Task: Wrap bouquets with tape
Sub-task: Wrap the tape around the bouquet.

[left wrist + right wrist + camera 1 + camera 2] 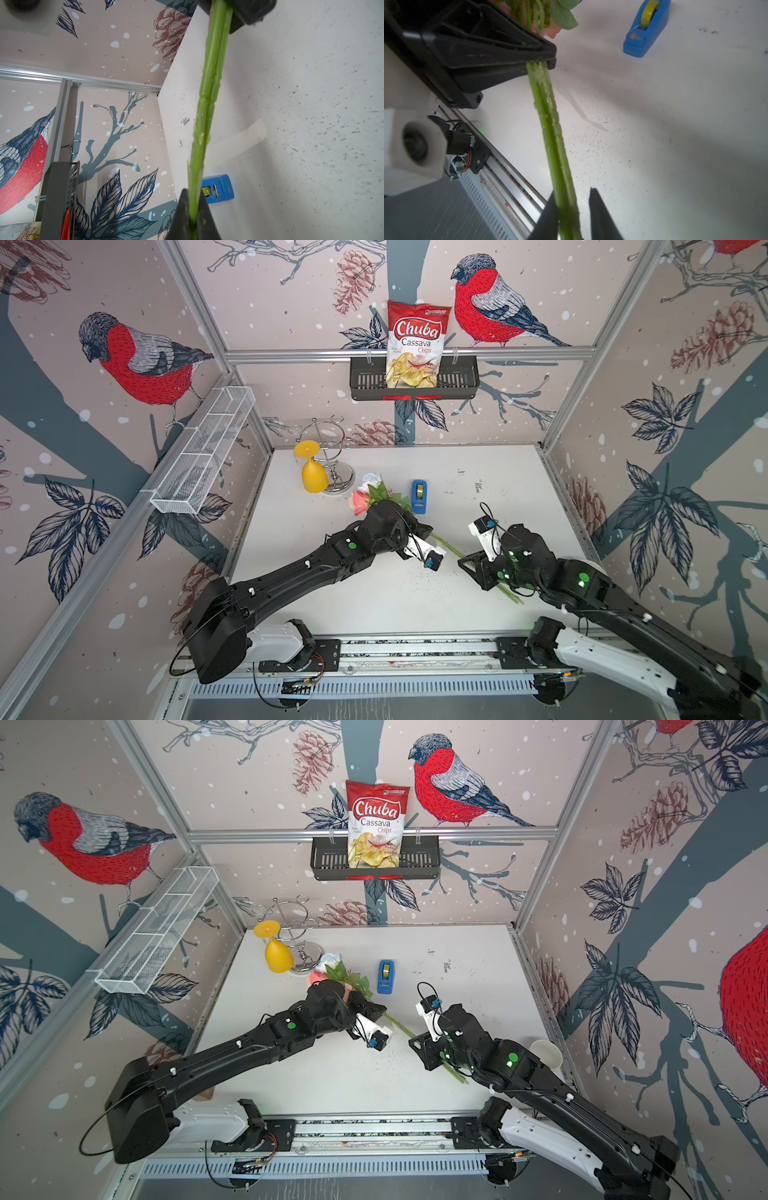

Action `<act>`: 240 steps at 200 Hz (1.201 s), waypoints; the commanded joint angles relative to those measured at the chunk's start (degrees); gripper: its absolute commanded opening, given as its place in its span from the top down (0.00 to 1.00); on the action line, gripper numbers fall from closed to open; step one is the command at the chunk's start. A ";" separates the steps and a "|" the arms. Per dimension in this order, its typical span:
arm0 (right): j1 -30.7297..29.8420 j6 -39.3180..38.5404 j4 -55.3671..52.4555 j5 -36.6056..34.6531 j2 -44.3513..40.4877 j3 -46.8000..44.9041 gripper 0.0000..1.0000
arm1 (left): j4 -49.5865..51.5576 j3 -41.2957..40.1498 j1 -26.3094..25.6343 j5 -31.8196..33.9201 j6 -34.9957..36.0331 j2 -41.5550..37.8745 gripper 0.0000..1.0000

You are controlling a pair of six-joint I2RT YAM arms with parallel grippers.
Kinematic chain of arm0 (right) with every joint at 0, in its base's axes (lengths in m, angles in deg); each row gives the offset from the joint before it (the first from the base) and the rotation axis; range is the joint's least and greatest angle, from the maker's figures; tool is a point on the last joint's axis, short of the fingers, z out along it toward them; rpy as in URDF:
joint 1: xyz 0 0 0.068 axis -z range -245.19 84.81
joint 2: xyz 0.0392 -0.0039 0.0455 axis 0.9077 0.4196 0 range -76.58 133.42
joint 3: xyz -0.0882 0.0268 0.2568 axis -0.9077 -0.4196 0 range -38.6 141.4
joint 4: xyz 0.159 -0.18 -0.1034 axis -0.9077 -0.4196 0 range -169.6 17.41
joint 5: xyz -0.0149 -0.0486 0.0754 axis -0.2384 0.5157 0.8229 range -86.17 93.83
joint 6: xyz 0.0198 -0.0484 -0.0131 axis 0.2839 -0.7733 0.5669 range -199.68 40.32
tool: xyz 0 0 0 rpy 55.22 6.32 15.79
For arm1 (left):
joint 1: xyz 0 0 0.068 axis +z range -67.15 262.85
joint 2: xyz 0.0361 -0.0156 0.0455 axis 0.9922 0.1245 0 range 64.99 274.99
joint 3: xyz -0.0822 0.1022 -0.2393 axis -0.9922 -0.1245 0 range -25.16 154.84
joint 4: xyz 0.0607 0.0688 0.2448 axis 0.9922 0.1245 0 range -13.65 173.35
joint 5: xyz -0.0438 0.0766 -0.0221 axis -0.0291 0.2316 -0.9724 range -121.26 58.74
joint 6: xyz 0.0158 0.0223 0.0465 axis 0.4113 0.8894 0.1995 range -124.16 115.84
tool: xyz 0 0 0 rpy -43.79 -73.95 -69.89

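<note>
**Both claws on the stems, tape loose between them**

The table (415,605) is white and scuffed, and my bouquet (376,495) lies slantwise over its middle. Its long axis runs from the far left, near the yellow goblet (312,477), down to the near right. The blooms point to that far-left corner and the cut ends point to my right arm's base.

My left claw (548,62) is clenched on the stems (550,128) just below the leaves. The bunch looks lifted off the table rather than resting on it.

My right claw (573,192) sits further down the same stems, toward the cut ends. In the right wrist view one finger touches the stems and the other stands apart with a gap, so I read this claw as around them but not yet clenched.

So the stems pass straight through both claws, and the bare stretch to be wrapped lies between them.

The tape (419,496) in its blue dispenser stands on the far side of that stretch, just beside the leaves. It is nearer my left claw than my right, but the left is busy holding.

A pale clear strip (239,141) sticks out sideways from the stems between the claws, one end on them and the rest hanging free. I take it for tape already stuck on. I judge the next move to be closing my right claw on the stems and opening my left.
</note>
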 commanded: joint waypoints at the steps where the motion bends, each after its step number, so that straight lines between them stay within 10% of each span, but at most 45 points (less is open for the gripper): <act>1: -0.13 0.29 2.08 -3.27 -0.26 1.51 1.00 | -6.18 0.12 0.63 -1.30 -4.61 -1.15 1.00; 17: -0.15 0.94 3.04 -5.13 -0.91 2.56 1.00 | -12.46 -1.13 0.63 -0.65 -11.17 -2.73 0.63; 56: -0.13 2.03 6.42 -9.89 -3.30 3.50 1.00 | -20.92 -5.74 0.63 -4.75 -26.27 -11.00 0.21; 141: -0.32 3.29 13.40 -1.78 -4.64 4.42 1.00 | -50.94 -31.32 -0.90 -0.90 -57.69 -26.65 0.26; 240: -2.45 7.29 24.32 3.67 -5.45 -1.80 1.00 | -62.77 -28.15 -6.75 8.86 -64.54 -14.64 0.32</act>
